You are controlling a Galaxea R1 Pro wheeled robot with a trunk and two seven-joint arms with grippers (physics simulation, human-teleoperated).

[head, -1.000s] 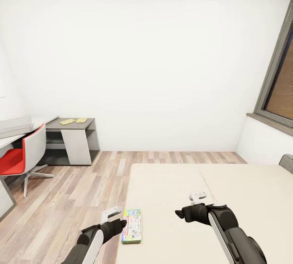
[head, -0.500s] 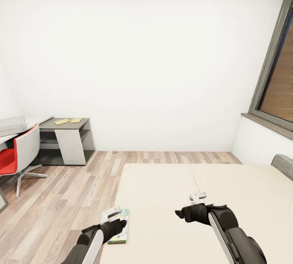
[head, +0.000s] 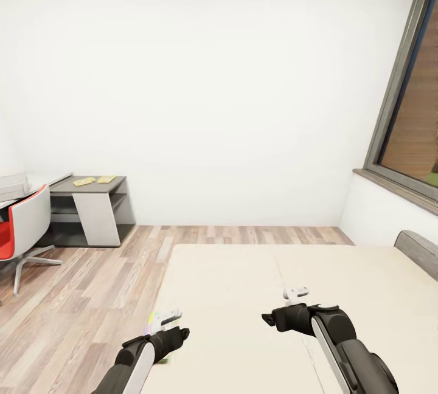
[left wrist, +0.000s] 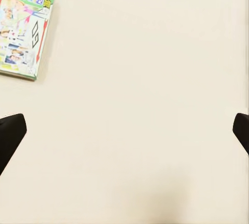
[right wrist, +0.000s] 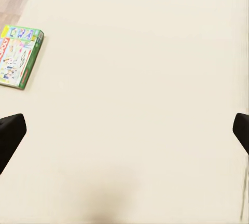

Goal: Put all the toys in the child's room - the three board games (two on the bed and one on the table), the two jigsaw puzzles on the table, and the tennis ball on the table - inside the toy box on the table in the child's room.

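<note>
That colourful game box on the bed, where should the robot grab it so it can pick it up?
The board game lies flat on the bed, near the mattress edge beside the left gripper. It is thin and long, so probably best to come straight down with open fingers and pinch across its narrow width, one finger on each long green edge, near the middle so it stays level.

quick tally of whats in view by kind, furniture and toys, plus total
board game box, green-edged, lying on the bed: 1
small yellowish flat items on the dark cabinet top, too small to identify: 2
bed: 1
red and white chair: 1
desk with dark cabinet section: 1
total: 6
</note>
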